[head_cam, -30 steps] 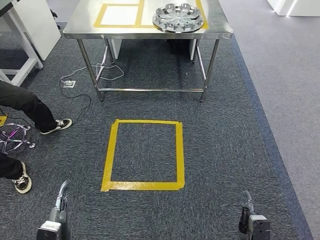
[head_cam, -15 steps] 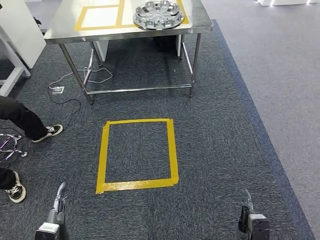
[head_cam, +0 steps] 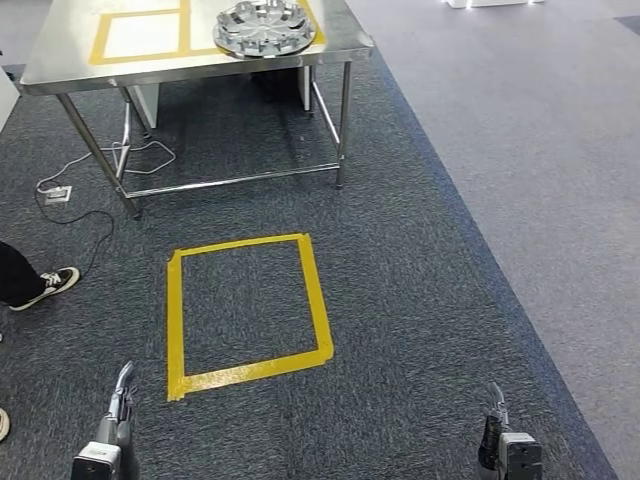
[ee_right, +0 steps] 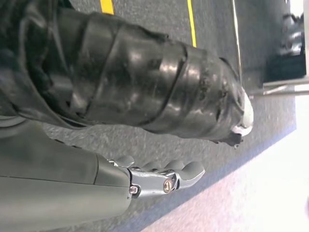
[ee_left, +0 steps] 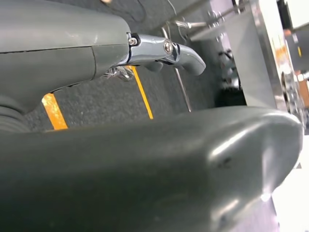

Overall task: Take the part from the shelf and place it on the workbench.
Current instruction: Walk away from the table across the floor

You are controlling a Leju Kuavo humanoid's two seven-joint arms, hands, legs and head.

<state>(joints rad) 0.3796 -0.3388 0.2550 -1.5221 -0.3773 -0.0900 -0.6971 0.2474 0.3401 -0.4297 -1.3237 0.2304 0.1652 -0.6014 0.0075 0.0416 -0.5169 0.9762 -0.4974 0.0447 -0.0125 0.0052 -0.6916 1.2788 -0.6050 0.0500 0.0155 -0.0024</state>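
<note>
Closest in, both of the robot's arms hang low over the dark grey carpet (head_cam: 423, 330). The left hand (head_cam: 121, 395) shows at the bottom of the head view, fingers stretched out straight and apart with nothing in them; its wrist view shows the thick grey thumb (ee_left: 182, 164) and a slim metal-jointed finger (ee_left: 164, 48) pointing out over the floor, holding nothing. The right hand (head_cam: 494, 410) sits at the opposite bottom corner, likewise with its fingers extended and nothing in its grasp; from its wrist camera a black wrapped thumb (ee_right: 153, 92) with a worn pale tip lies above straight grey fingers (ee_right: 171, 176), with carpet between them.

A little ahead, between the two hands, a square of yellow tape (head_cam: 245, 312) is stuck to the carpet, its inside bare carpet. Off to the robot's left a person's dark trouser leg and black-and-white sneaker (head_cam: 51, 282) reach in from the edge.

Further on, a white power strip (head_cam: 57, 194) lies on the carpet with cables trailing under the steel counter (head_cam: 68, 65), which stands on thin metal legs with a low crossbar. To the right, the dark carpet gives way to a lighter grey floor (head_cam: 543, 150).

Farthest away, on the counter top, the part (head_cam: 264, 27), a round silvery wheel-cover-like disc, lies flat toward the counter's right end, resting on a yellow-taped outline; beside it to the left is a second yellow-taped rectangle (head_cam: 141, 35).
</note>
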